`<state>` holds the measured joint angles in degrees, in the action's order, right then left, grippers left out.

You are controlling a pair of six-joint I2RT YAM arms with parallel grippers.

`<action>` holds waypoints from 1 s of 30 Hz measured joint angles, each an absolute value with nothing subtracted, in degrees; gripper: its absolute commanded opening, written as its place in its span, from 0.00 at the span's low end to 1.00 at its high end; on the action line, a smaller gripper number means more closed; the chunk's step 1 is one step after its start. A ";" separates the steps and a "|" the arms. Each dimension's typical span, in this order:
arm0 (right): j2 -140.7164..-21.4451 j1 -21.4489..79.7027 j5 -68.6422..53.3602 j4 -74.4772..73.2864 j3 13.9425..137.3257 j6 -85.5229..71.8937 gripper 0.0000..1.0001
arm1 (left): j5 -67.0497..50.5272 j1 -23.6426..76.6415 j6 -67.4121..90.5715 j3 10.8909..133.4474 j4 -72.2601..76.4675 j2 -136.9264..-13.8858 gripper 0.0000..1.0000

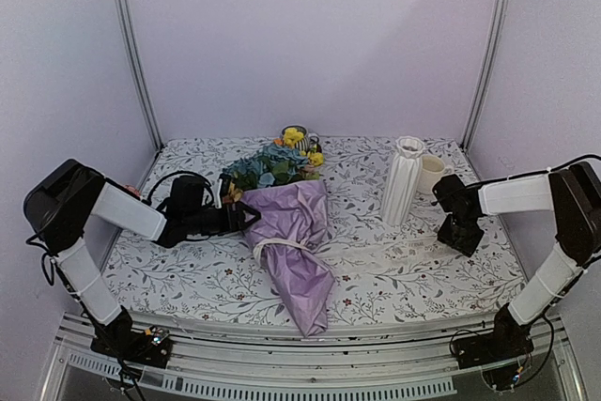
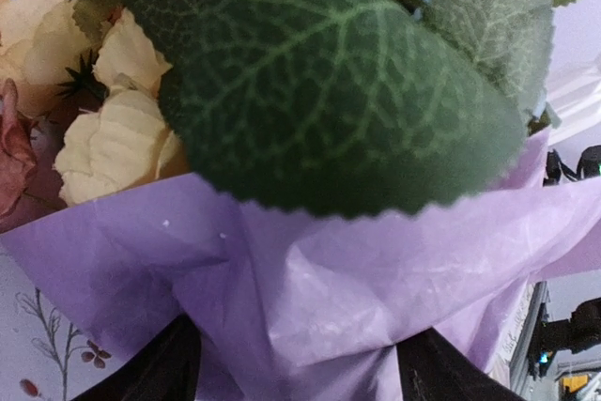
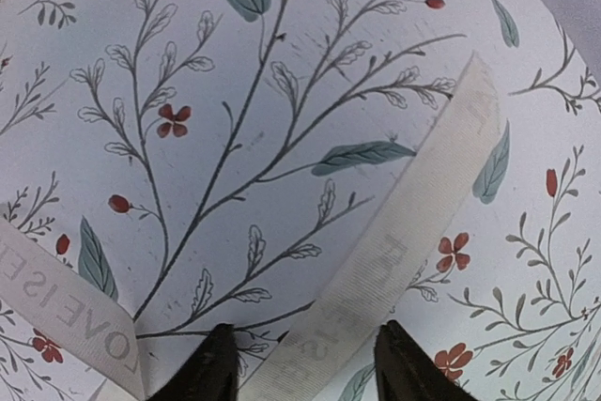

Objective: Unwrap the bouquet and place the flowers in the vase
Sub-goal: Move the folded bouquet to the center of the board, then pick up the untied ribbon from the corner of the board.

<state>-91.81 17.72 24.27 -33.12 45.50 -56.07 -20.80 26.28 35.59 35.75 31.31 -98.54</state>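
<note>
Floral tablecloth (image 1: 376, 290), wrapped bouquet (image 1: 291, 232) lying flat, vase (image 1: 404, 180) upright

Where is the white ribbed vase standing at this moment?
In the top view, the vase stands upright right of centre, beside a cream mug, with the bouquet to its left.

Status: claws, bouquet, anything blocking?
Left claw open astride the paper. Right claw open above a loose ribbon. Bouquet wrapped and tied, flowers not yet in vase. Mug beside vase.
</note>
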 measured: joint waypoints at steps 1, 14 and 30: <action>-92.12 17.69 24.36 -32.84 45.67 -55.94 0.34 | -20.80 26.28 35.59 35.75 31.31 -98.54 0.74; -91.64 17.56 24.03 -32.88 45.74 -55.55 0.05 | -19.86 26.20 35.38 32.01 29.21 -86.56 0.77; -83.96 17.50 24.56 -38.50 44.07 -55.24 0.68 | -18.98 26.79 35.05 25.04 20.01 -69.14 0.81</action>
<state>-83.96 17.50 24.56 -38.50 44.07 -55.24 -18.98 26.79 35.05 25.04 20.01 -69.14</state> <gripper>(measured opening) 0.695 0.815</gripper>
